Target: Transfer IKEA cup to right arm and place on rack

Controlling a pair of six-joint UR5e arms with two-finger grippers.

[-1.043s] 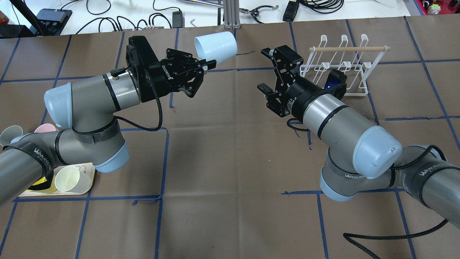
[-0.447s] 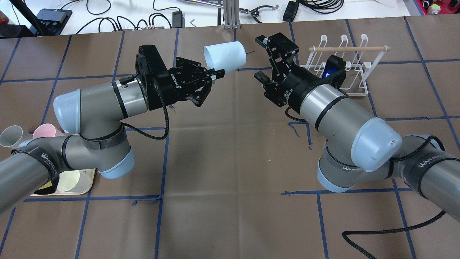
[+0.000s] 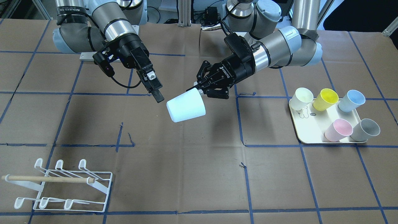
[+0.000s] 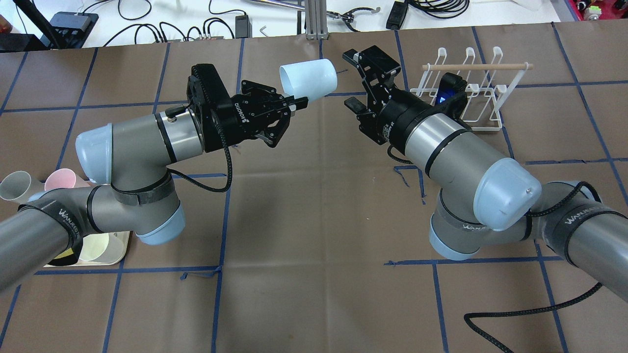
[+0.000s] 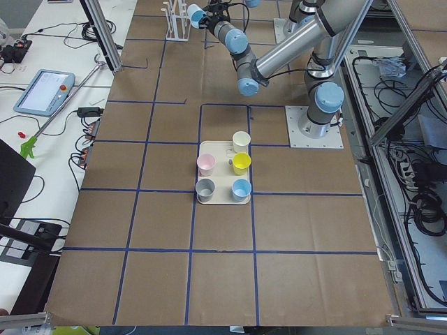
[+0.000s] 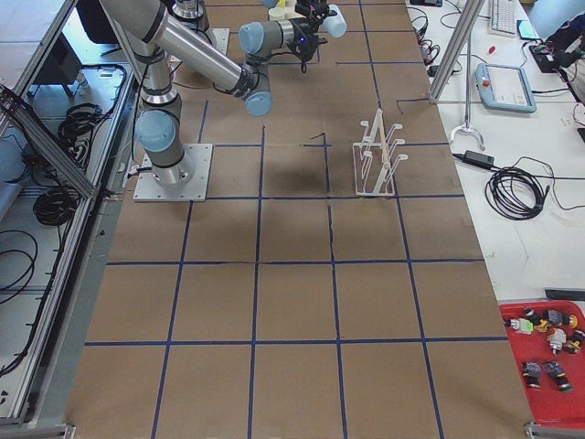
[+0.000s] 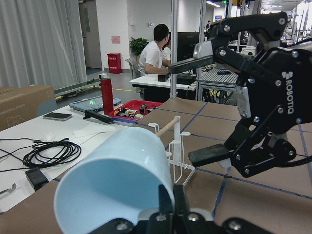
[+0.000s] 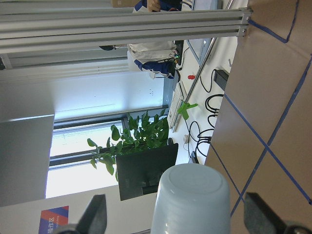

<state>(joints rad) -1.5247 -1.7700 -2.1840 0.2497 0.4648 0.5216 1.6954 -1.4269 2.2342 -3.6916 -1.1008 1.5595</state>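
Cup [image 4: 308, 78] seemingly outside right tool [image 4: 347, 78]

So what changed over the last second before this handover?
The left pincer carried the cup rightward toward the table's middle, gripping its rim. The right pincer, open, swung forward and leftward, close to the cup's base; nothing grasped or released. The rack and tray cups stayed put.

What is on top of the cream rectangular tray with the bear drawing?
Five plastic cups stand on the cream tray: cream cup, yellow cup and pale blue cup in one row, pink cup and grey cup in the other. They hide the tray surface beneath them.
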